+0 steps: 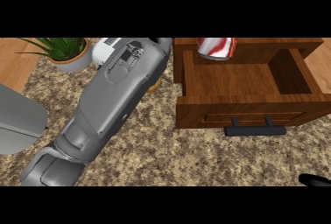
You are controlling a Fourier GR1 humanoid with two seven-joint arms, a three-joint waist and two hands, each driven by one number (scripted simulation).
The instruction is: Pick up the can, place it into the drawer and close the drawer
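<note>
View: head, looking steeply down on the counter.
Counter: speckled tan-and-brown stone top, filling most of the view; a strip of light wood shows at far left and far right.
Drawer: dark brown wood, pulled open, at far right of the scene. Inside is bare wood floor with walls on all sides.
Drawer front: faces near, with a recessed panel.
Handle: black bar on two short posts, centred low on the drawer front, jutting toward the near side.
Can: red and white stripes, silver rim. It is held up over the far left corner of the drawer, by the back wall. The left hand, at the top edge, holds it.
Left arm: grey forearm running from near left up to the far middle, ending just left of the drawer's far left corner.
Left hand: at the end of the forearm, at the top edge; fingers closed on the can.
Right hand: only a black tip shows at the near right corner, low over the counter, well apart from the drawer and can. Fingers apart or together: cannot tell.
Plant: green spiky leaves in a pale pot, far left, just beside the left arm.
White object: rounded, partly behind the forearm, between pot and arm; kind unclear.
Grey object: flat, pale panel at the left edge, cut off by the frame.
</note>
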